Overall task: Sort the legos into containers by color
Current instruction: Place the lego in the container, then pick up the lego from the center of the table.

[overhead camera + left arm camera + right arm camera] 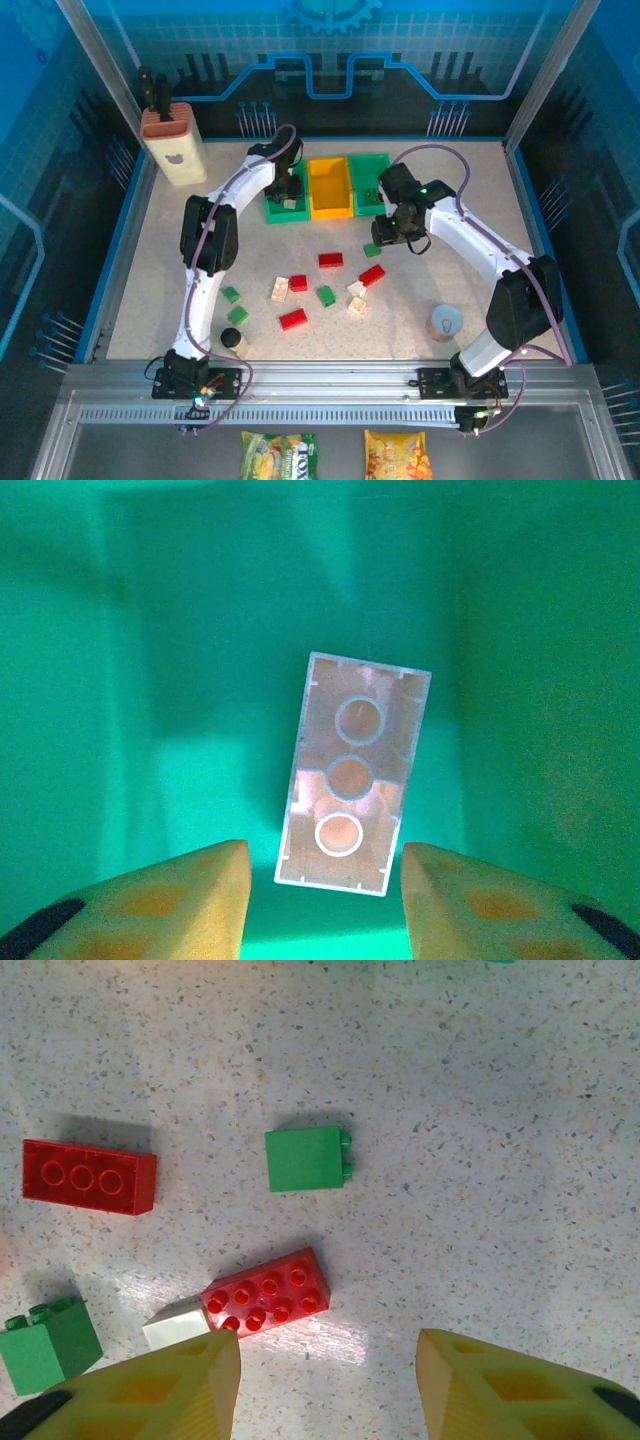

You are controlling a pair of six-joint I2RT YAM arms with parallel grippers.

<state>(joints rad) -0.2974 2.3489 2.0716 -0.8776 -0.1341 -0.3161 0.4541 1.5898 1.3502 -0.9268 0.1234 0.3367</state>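
Top external view puts the left gripper point(289, 192) down inside the left green bin point(272, 212), where a cream brick point(290, 203) lies; the yellow bin point(330, 190) stands just beside it and the right green bin point(365, 168) next along, all in a row at the far side of the table point(470, 200); the right gripper point(385, 240) hangs near a green brick point(372, 250) just in front of the right green bin; the other legos point(293, 319), red, green and cream, lie scattered mid-table. Left wrist view shows the cream brick hollow side up and tilted on the bin floor; the left fingers point(200, 900) stand apart either side of its near end, green showing in both gaps, so that gripper is open and grips nothing. Right wrist view shows the right fingers point(170, 1380) spread over bare table, nothing between them; a red brick point(265, 1295) lies near the left-hand one, a small cream piece point(180, 1325) touching its end.
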